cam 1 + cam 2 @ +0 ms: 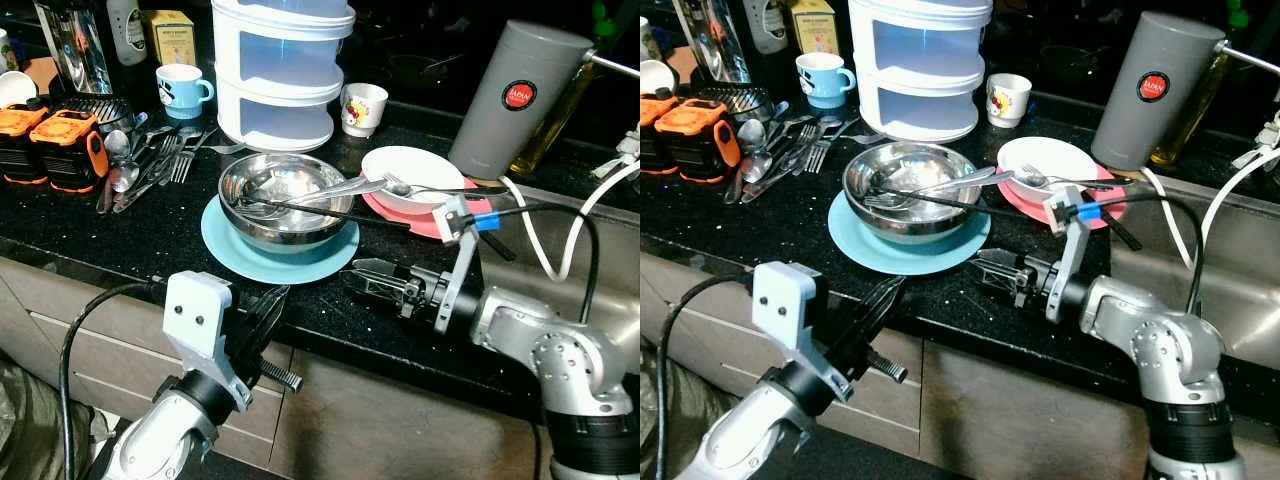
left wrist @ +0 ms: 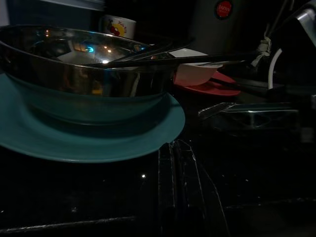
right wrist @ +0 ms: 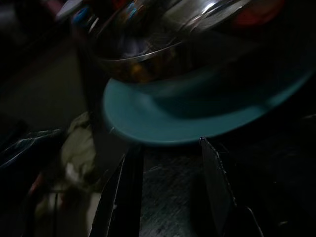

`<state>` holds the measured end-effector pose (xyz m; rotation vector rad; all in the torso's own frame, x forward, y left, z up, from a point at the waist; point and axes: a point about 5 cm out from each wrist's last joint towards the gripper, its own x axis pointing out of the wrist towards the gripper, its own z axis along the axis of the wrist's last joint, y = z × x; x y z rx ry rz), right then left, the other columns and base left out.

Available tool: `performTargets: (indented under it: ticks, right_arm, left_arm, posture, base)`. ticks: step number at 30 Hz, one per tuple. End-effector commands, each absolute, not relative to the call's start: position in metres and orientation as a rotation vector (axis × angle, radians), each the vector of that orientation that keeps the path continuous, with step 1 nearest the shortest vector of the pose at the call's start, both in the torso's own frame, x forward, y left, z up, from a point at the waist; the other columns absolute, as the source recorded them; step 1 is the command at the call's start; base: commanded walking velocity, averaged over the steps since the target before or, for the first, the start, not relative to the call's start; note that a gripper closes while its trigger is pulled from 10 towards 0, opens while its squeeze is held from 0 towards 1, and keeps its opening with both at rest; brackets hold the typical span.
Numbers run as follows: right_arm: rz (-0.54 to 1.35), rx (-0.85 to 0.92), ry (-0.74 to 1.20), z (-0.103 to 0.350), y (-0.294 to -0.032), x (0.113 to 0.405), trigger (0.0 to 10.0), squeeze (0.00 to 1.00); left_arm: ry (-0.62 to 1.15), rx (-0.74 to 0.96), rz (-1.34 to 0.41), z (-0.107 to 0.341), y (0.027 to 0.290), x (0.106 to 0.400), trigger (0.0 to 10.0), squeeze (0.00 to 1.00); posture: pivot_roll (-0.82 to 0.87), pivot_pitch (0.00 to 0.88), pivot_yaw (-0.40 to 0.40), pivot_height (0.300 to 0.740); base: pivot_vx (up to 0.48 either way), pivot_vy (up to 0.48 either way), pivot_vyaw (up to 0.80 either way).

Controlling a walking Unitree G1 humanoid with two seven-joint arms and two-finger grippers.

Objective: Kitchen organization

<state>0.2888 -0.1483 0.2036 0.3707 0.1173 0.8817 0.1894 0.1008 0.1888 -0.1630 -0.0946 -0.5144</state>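
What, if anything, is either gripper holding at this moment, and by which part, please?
Nothing is held. The right gripper is open beside the blue plate, not touching it. The left gripper is shut and empty at the counter edge.

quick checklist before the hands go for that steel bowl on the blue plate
1. Right hand open, pointed at the blue plate: ok.
2. Left hand open: not ok, it is shut.
3. Steel bowl sits centred on the plate: ok.
4. Bowl free of loose things: not ok, a fork and a black chopstick lie in it.
5. Chopstick clear of neighbours: not ok, it reaches toward the white bowl.
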Motion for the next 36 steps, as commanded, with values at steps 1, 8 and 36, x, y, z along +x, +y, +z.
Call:
performTargets:
  ticks: [1, 8, 36]
  right_arm:
    - [0.777, 0.415, 0.069, 0.202, -0.157, 0.295, 10.0, 0.0]
    - [0.684, 0.534, -0.079, 0.216, -0.163, 0.303, 10.0, 0.0]
    - [0.614, 0.647, -0.03, 0.198, -0.137, 0.314, 10.0, 0.43]
  left_arm:
    - [-0.072, -0.171, -0.527, 0.184, 0.098, 0.191, 10.0, 0.0]
    - [-0.074, -0.172, -0.531, 0.184, 0.098, 0.191, 10.0, 0.0]
    - [-0.082, -0.17, -0.519, 0.186, 0.099, 0.193, 10.0, 0.0]
  posture:
    - [0.16, 0.0, -0.076, 0.74]
    - [0.16, 0.0, -0.077, 0.74]
    - [0.17, 0.0, -0.075, 0.74]
  base:
    - [0.0, 0.0, 0.0]
    - [0.0, 0.0, 0.0]
    - [0.0, 0.0, 0.0]
